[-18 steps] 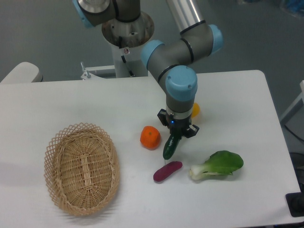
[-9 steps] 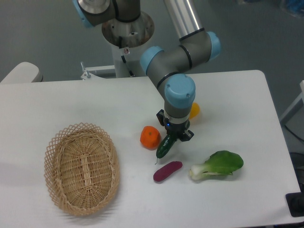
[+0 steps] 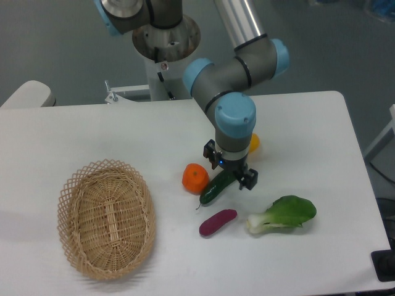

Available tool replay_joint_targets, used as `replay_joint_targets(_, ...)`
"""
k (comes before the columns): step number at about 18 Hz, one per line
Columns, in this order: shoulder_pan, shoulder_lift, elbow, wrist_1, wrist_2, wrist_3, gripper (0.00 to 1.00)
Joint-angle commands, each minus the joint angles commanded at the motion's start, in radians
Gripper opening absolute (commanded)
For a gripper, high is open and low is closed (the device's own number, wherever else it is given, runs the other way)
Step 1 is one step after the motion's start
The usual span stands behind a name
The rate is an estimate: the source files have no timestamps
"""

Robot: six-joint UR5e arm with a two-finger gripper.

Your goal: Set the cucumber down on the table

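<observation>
At the lower left of the frame, a woven wicker basket sits on the white tabletop with nothing inside it; only its own weave shows through the bowl.

Near the middle of the frame, the cucumber lies at a slant on the tabletop, its lower tip pointing down-left and its upper end running up-right beneath the pincer. The pincer hangs from the blue-capped wrist directly over that upper end, with dark fingers showing on either side of the cucumber. The fingers look spread much wider than the cucumber, but whether they touch it cannot be told from this view.

An orange fruit sits just left of the cucumber, very close to it. A purple piece lies just below it, apart from it. A leafy bok choy rests toward the lower right, and a yellow fruit peeks out behind the arm.
</observation>
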Motion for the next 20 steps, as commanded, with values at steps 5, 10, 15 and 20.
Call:
replay_joint_targets(5, 0.012, 0.002, 0.094, 0.0, -0.046, -0.025, 1.0)
replay_joint_targets(10, 0.075, 0.002, 0.19, -0.018, -0.037, 0.041, 1.0)
replay_joint_targets(15, 0.179, 0.017, 0.227, -0.113, -0.041, 0.3, 1.0)
replay_joint_targets(20, 0.284, 0.015, 0.215, -0.126, -0.098, 0.51, 1.0)
